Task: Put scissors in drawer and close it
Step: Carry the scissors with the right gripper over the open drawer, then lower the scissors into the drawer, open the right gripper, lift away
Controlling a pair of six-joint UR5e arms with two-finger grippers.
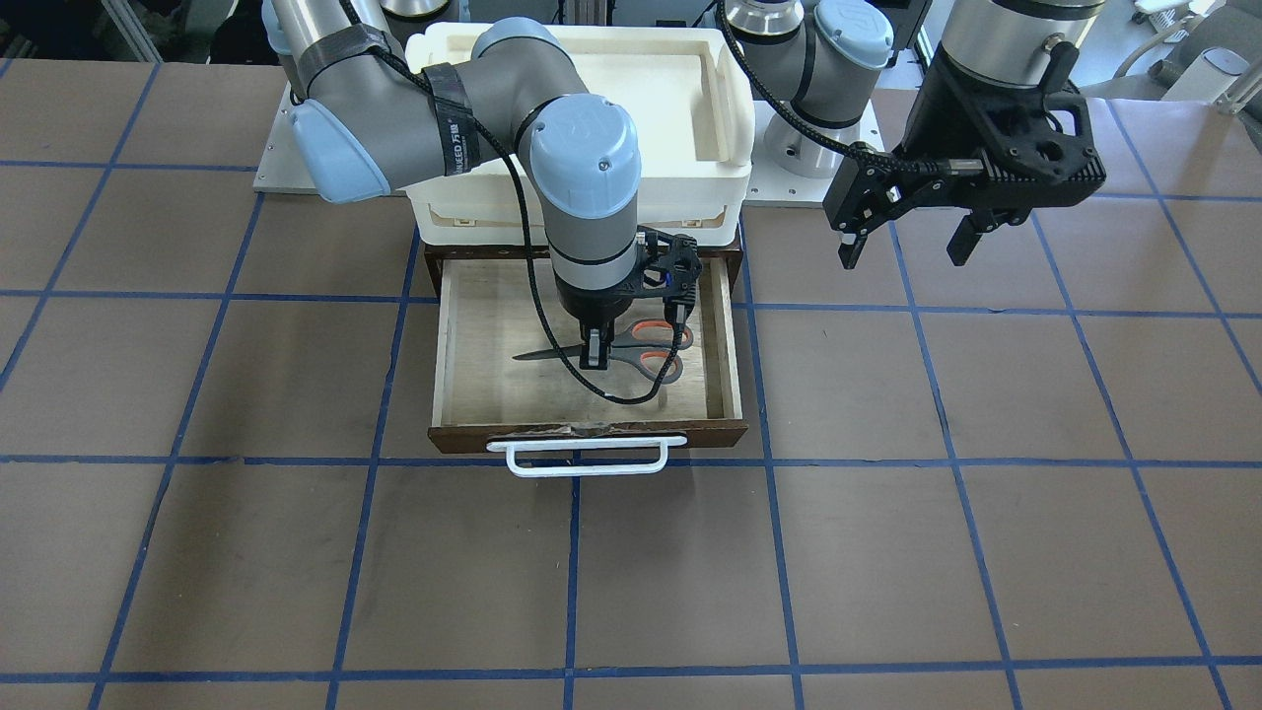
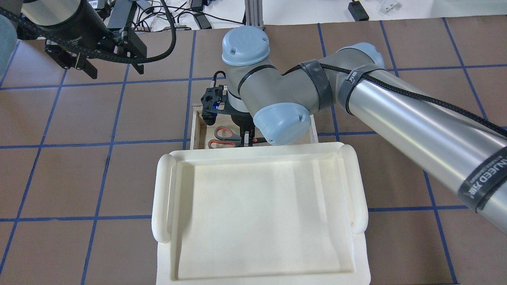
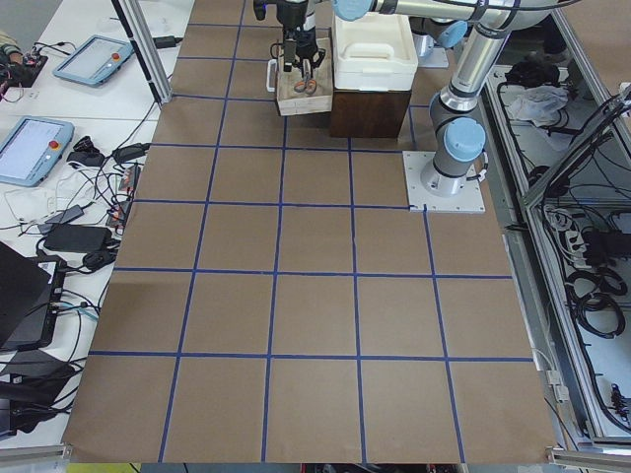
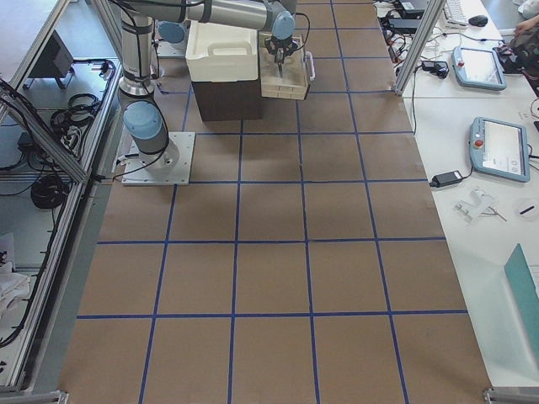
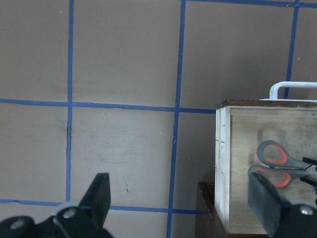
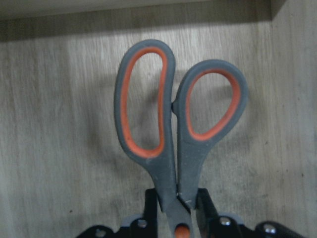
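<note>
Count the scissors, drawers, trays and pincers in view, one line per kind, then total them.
Scissors: 1
Drawer: 1
White tray: 1
Pincers: 2, the left pincer and the right pincer
Total: 5

Light is bright, even and from above, so shadows stay soft. The dimmer right wrist view shows the scissors [image 6: 168,129] casting a faint blurred shadow on the drawer [image 6: 59,124] floor, with a dark band at 12 o'clock. The white tray [image 2: 162,198] is nearly blown out, and the right arm's tube [image 2: 416,126] carries glare at 3 o'clock. The fingers [image 5: 100,196] of the left gripper [image 5: 179,181], at 7 and 5 o'clock, are out of focus.
</note>
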